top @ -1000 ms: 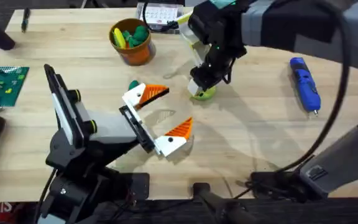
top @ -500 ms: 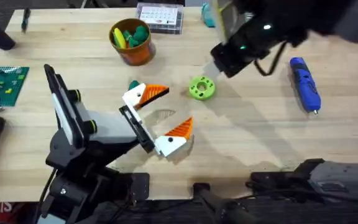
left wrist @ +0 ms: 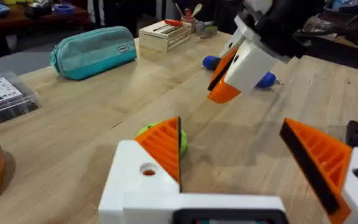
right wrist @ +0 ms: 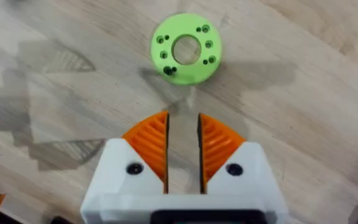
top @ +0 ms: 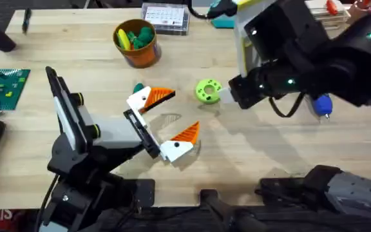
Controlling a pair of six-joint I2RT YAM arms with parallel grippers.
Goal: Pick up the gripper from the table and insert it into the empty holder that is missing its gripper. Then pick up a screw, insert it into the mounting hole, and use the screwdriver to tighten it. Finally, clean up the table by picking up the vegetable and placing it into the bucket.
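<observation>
my right gripper [right wrist: 183, 146] hangs over the table [top: 76, 51] with its two orange pads nearly together, a thin gap between them, holding nothing. one lime-green ring [right wrist: 186, 48] lies flat just beyond the fingertips, untouched. my left gripper [top: 166, 122] sits near it, spread wide and empty. my right arm hides most of the one blue screwdriver [top: 323, 103]. one orange bucket [top: 136, 42] stands further back, well apart, with toy pieces inside. the tabletop is light jointed wood.
</observation>
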